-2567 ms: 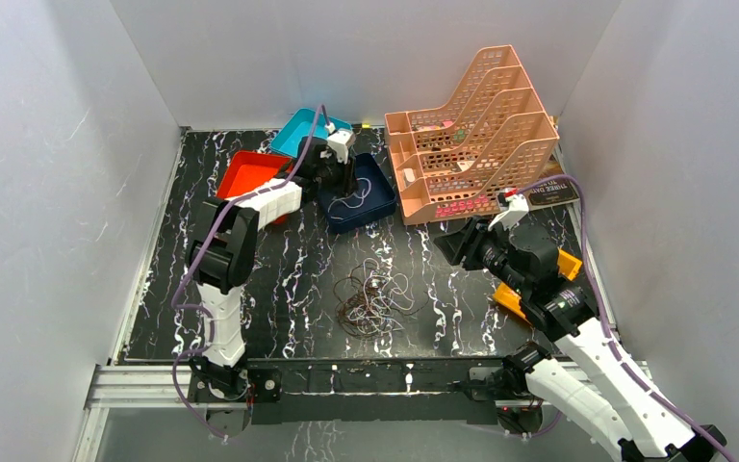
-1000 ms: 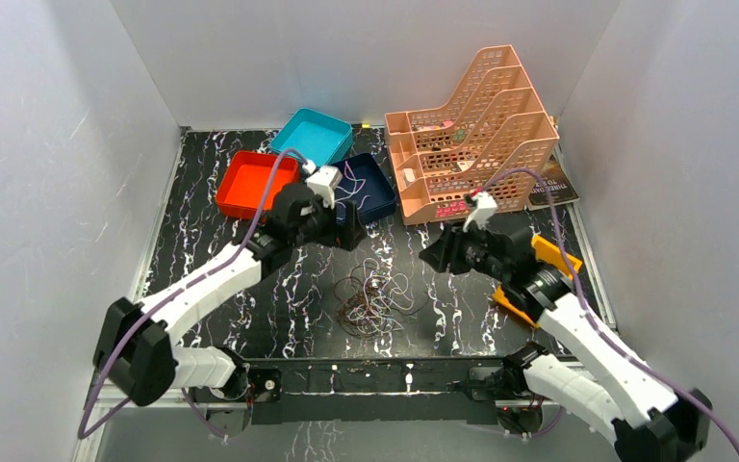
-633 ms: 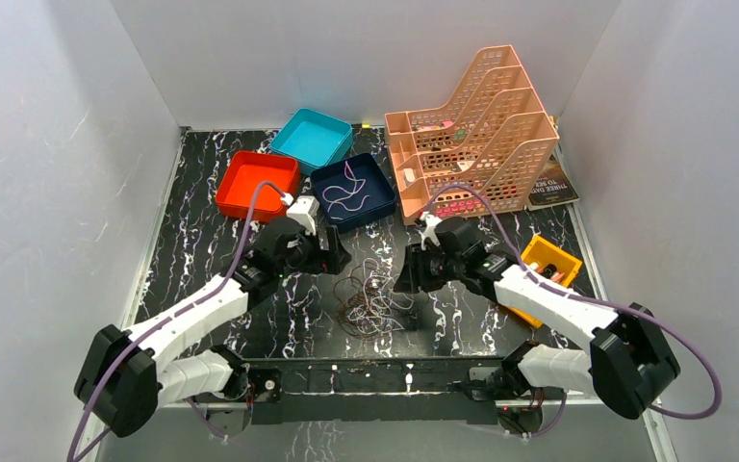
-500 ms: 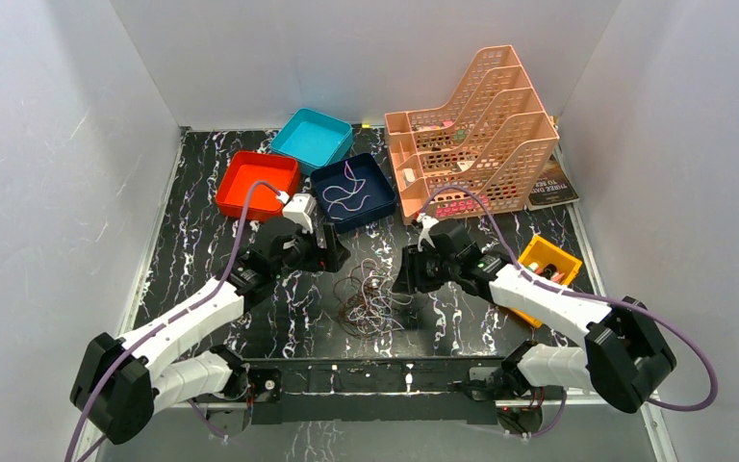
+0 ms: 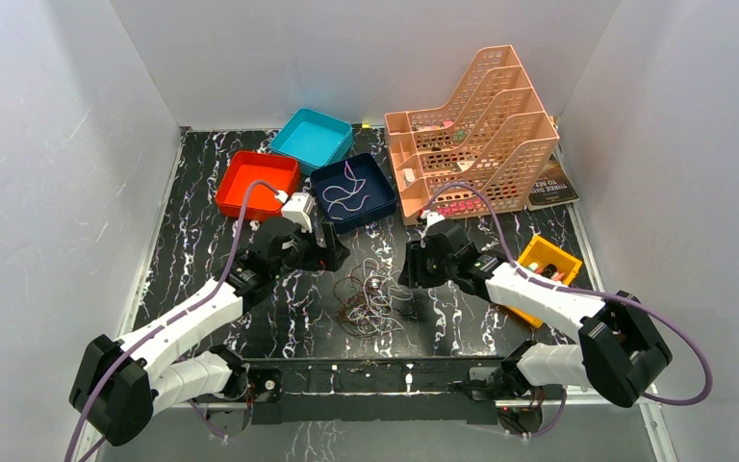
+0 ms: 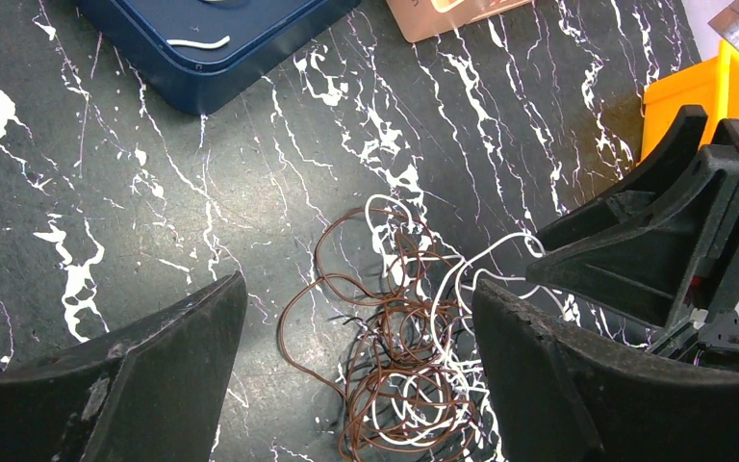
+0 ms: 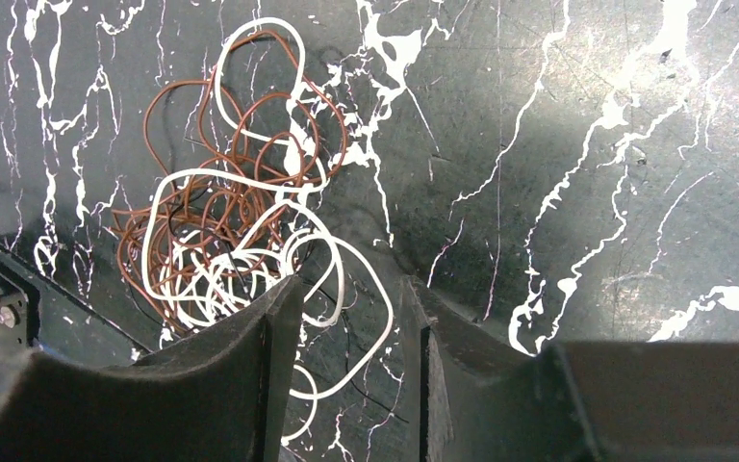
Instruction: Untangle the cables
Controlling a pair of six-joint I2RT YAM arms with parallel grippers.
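Right wrist view: right gripper partly open, left gripper wide (both empty), so grabbing several cables together could tighten the tangle.

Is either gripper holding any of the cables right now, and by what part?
Nothing is held. The left gripper is open above the cables; the right gripper is open too, with a white loop between its fingers, unclamped.

Brown, white, maybe blk cables
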